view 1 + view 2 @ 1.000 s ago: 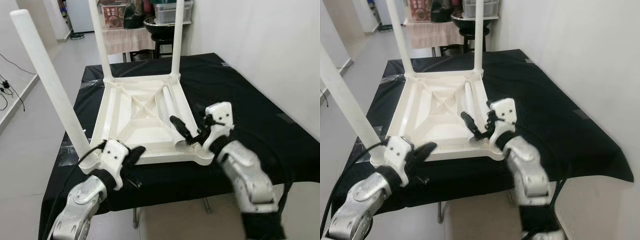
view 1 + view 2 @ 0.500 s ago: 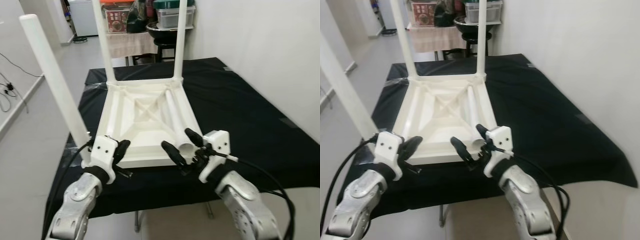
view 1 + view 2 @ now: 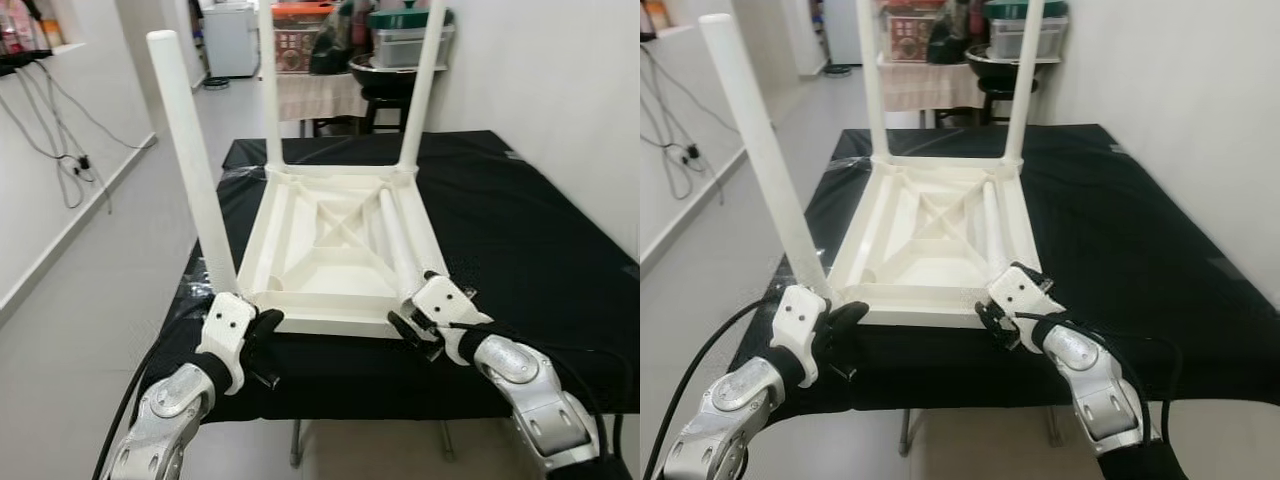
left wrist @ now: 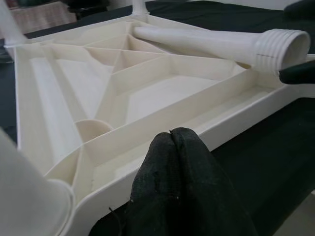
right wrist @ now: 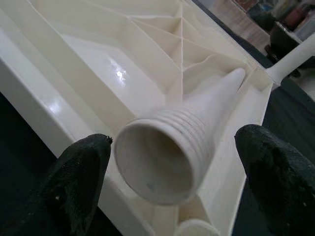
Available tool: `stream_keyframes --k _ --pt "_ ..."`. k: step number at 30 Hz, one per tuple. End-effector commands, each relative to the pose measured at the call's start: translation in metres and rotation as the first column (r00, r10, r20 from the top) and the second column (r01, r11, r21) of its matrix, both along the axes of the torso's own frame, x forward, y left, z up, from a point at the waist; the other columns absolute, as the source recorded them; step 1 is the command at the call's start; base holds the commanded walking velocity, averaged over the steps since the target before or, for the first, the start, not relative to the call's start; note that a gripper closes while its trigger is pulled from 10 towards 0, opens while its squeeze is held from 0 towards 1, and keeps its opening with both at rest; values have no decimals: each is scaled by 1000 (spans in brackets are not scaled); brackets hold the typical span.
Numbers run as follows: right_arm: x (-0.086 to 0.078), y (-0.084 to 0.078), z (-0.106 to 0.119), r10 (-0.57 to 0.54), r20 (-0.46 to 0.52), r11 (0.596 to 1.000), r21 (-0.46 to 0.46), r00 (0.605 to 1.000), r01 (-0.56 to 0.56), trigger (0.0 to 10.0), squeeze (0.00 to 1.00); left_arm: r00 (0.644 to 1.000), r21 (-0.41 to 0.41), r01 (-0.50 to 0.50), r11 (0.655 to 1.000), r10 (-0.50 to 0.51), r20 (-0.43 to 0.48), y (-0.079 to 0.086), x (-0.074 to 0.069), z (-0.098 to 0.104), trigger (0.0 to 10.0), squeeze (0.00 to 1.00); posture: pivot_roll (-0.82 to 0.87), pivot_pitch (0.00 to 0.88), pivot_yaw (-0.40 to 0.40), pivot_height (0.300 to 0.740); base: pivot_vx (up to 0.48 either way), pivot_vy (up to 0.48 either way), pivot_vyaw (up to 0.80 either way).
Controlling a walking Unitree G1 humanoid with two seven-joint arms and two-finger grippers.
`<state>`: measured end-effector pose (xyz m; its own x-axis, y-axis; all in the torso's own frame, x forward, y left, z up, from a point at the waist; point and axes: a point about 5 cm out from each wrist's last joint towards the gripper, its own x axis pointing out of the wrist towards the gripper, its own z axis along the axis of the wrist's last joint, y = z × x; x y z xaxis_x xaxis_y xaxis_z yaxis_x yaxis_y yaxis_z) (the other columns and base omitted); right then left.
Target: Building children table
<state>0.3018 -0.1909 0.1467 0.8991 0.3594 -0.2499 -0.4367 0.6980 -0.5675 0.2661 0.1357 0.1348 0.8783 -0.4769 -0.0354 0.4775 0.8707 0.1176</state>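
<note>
The tabletop (image 3: 335, 245) is lying upside down on the black cloth (image 3: 520, 230), with three legs already standing up from its corners: one at the near left (image 3: 195, 170) and two at the far side. The fourth leg (image 5: 182, 132) is lying loose inside the tabletop along its right edge, its threaded open end pointing toward the robot at the near right corner. Since a second ago the right gripper (image 5: 172, 172) has been lowering at that near right corner, and its fingers (image 5: 78, 177), which were reaching across the loose leg, are now spreading wide on either side of the threaded end, touching nothing, with the leg sitting between them. The left gripper (image 3: 262, 335) is staying at the near left corner, just below the standing leg; in the left wrist view its fingers (image 4: 182, 167) are pressing together, empty, with their tips right at the near rim of the tabletop, though whether they are touching it is hard to tell. The head has also been lifting, so more of the room is showing. This likely means the robot is lining up to take the last leg by its threaded end, so that it can be lifted and screwed into the empty socket (image 5: 197, 227) at the near right corner, while the left side is bracing the tabletop
</note>
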Motion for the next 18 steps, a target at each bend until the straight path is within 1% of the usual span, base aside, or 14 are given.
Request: stream_keyframes --k 1,4,6,8,10,11,12,13,14,18 --pt "2 -1 8 55 30 998 -13 998 -55 10000 0 1000 11 22 1000 -22 -18 1 -5 -2 10000 0 -53 17 -20 740 0 0 0" --pt "1 -3 9 69 33 998 -7 997 -69 10000 0 999 11 27 1000 -26 -20 1 -5 -2 10000 0 -53 19 -20 740 0 0 0" --pt "2 -8 12 85 46 996 -20 995 -84 10000 0 999 12 37 999 -36 -23 1 -5 -2 10000 0 -55 23 -18 740 0 0 0" --pt "2 -8 12 85 46 996 -20 995 -84 10000 0 999 12 37 999 -36 -23 1 -5 -2 10000 0 -55 23 -18 740 0 0 0" --pt "6 -15 14 69 58 996 -64 996 -65 10000 0 998 17 51 999 -51 -26 0 -5 -2 10000 0 -55 25 -17 740 0 0 0" --pt "6 -15 14 69 58 996 -64 996 -65 10000 0 998 17 51 999 -51 -26 0 -5 -2 10000 0 -55 25 -17 740 0 0 0" --pt "11 -22 11 20 64 989 -147 998 -10 10000 0 998 24 62 998 -62 -24 -1 -5 -2 10000 0 -52 25 -20 740 0 0 0" --pt "11 -22 11 20 64 989 -147 998 -10 10000 0 998 24 62 998 -62 -24 -1 -5 -2 10000 0 -52 25 -20 740 0 0 0" --pt "13 -23 10 6 69 985 -171 998 6 10000 0 998 26 64 998 -64 -24 -2 -5 -2 10000 0 -52 25 -20 740 0 0 0" --pt "16 -23 11 -18 83 984 -173 996 33 10000 0 998 26 63 998 -62 -22 -2 -5 -1 10000 0 -49 29 -26 740 0 0 0"
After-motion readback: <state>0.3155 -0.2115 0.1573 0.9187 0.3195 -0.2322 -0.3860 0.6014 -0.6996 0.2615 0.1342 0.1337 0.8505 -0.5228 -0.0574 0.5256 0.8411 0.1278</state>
